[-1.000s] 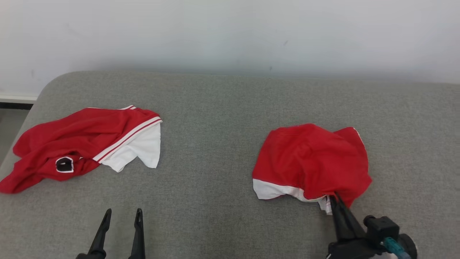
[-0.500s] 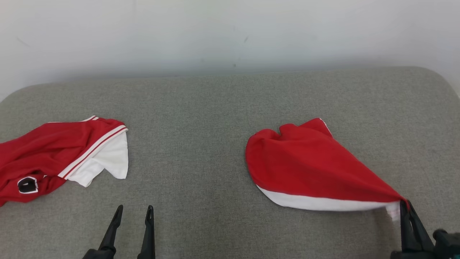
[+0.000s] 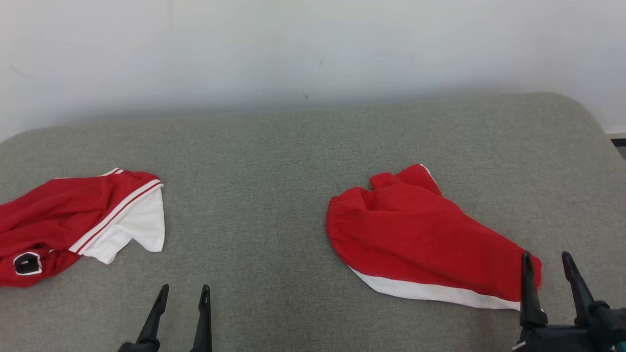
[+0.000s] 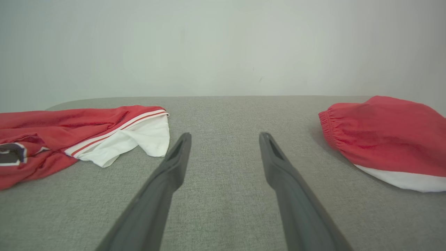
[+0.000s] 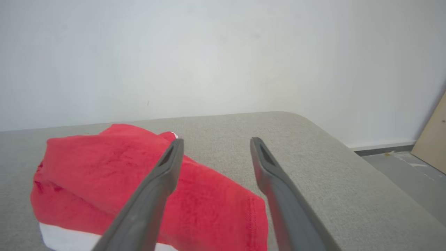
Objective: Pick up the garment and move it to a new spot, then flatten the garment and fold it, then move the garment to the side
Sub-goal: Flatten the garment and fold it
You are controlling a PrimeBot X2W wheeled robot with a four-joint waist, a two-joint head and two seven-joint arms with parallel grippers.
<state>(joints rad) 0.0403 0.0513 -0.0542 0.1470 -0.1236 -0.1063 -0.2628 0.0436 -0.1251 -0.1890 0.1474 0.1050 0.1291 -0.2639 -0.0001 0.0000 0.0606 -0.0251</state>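
Our right end effector (image 3: 545,258) gapes wide, empty, over the red garment (image 3: 420,230) lying right on the grey fabric surface (image 3: 274,161). Left end effector (image 3: 185,289) likewise spread, empty. The black patch (image 3: 28,264) on the second garment (image 3: 73,215) is unreadable.

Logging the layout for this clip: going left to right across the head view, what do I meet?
Crumpled red-and-white garment with a black patch → left gripper, fingers apart → red garment with a white edge → right gripper, fingers apart at that garment's right corner.

Soft, even light — faint shadows
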